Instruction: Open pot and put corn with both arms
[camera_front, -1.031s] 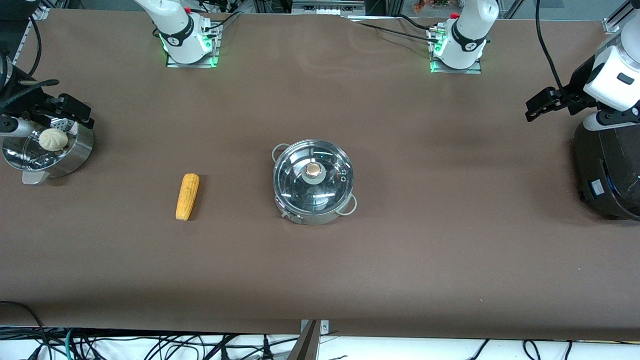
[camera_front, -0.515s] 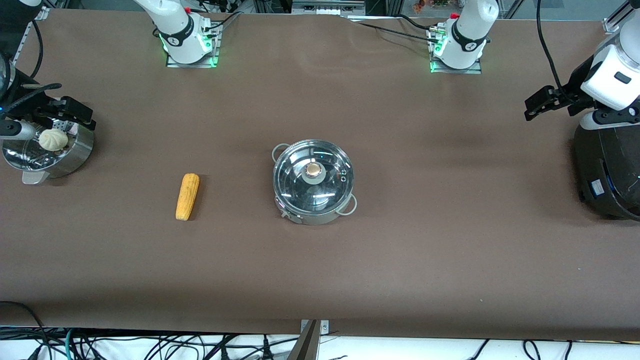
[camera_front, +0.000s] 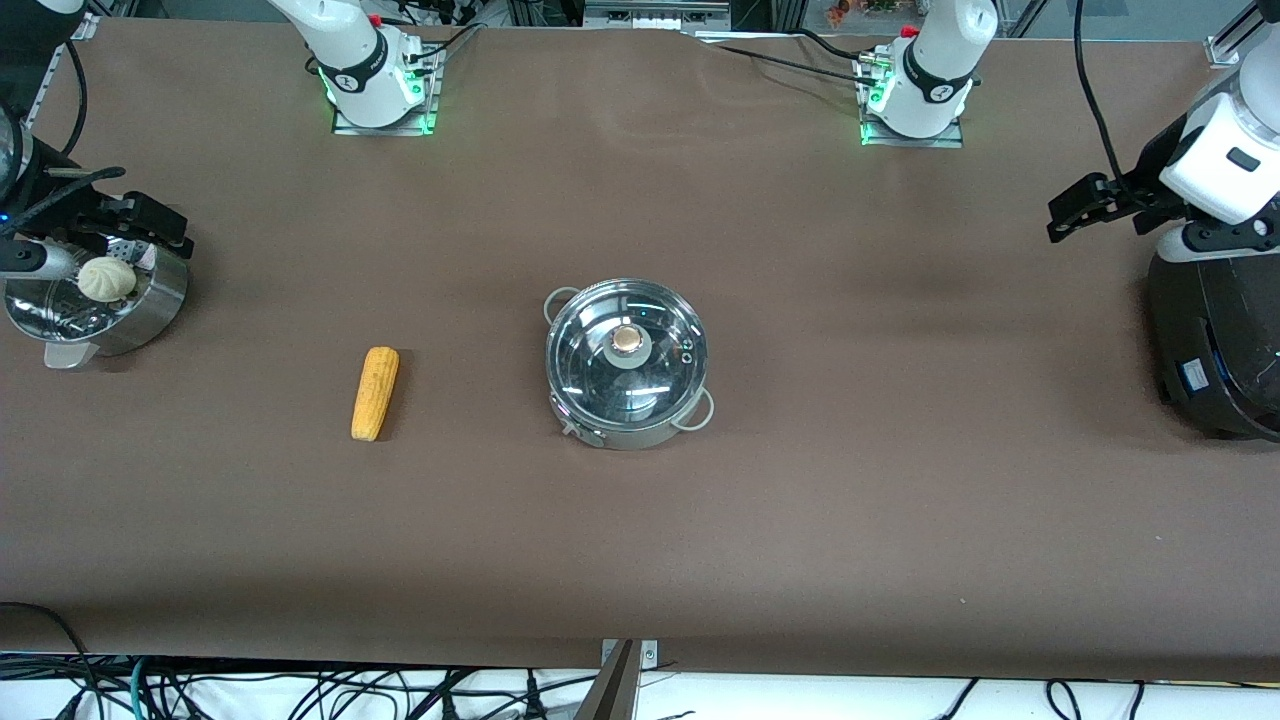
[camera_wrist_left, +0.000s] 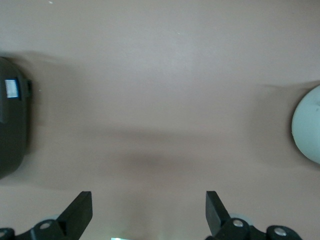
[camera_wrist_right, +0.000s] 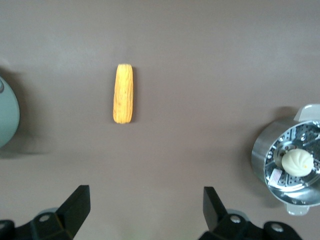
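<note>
The steel pot (camera_front: 627, 365) stands mid-table with its glass lid and tan knob (camera_front: 627, 340) on. Its edge shows in the left wrist view (camera_wrist_left: 309, 125) and in the right wrist view (camera_wrist_right: 7, 116). The corn (camera_front: 375, 393) lies on the table beside the pot, toward the right arm's end, and shows in the right wrist view (camera_wrist_right: 123, 93). My right gripper (camera_front: 160, 228) hangs open and empty over the steamer basket's rim, its own view (camera_wrist_right: 146, 210) looking down on the corn and the basket. My left gripper (camera_front: 1070, 208) is open and empty in the air beside the black cooker, over bare table (camera_wrist_left: 148, 210).
A perforated steel steamer basket (camera_front: 150, 305) with a white bun (camera_front: 107, 278) stands at the right arm's end of the table and shows in the right wrist view (camera_wrist_right: 265, 150). A big black cooker (camera_front: 1215, 340) stands at the left arm's end, also seen in the left wrist view (camera_wrist_left: 12, 130).
Both arms have shifted only slightly. The pot, lid and corn have not moved.
</note>
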